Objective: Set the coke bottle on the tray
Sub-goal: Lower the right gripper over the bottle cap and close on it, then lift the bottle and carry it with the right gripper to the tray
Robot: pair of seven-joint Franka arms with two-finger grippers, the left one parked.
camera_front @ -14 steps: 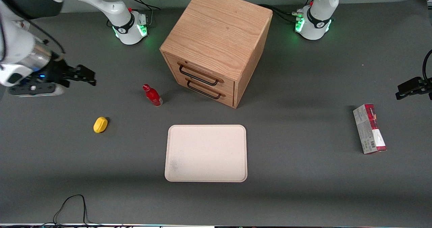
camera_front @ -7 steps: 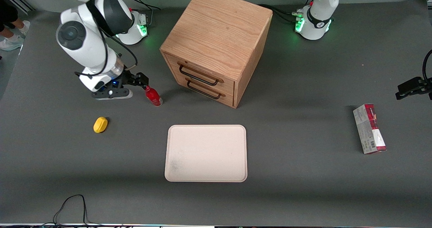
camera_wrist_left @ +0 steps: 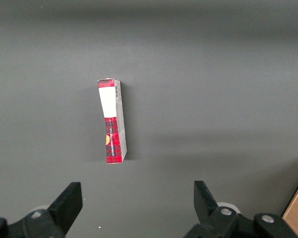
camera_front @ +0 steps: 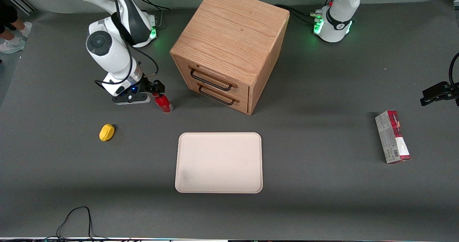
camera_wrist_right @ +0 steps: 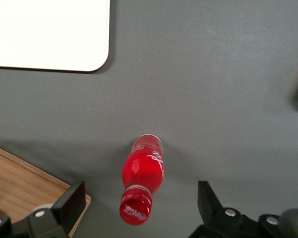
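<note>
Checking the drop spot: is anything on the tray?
Nothing on the tray. The bottle stands on the table, gripper open over its cap.

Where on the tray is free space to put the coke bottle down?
The whole tray is bare. The coke bottle stands between the open gripper fingers, in front of the wooden drawer cabinet, where it is tighter.

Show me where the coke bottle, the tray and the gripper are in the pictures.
coke bottle [camera_wrist_right: 143, 168], right wrist view, on its red body.
tray [camera_front: 218, 163], front view, on its bare flat floor.
gripper [camera_wrist_right: 141, 201], right wrist view, midway between its open fingertips, over the bottle's cap.
</note>
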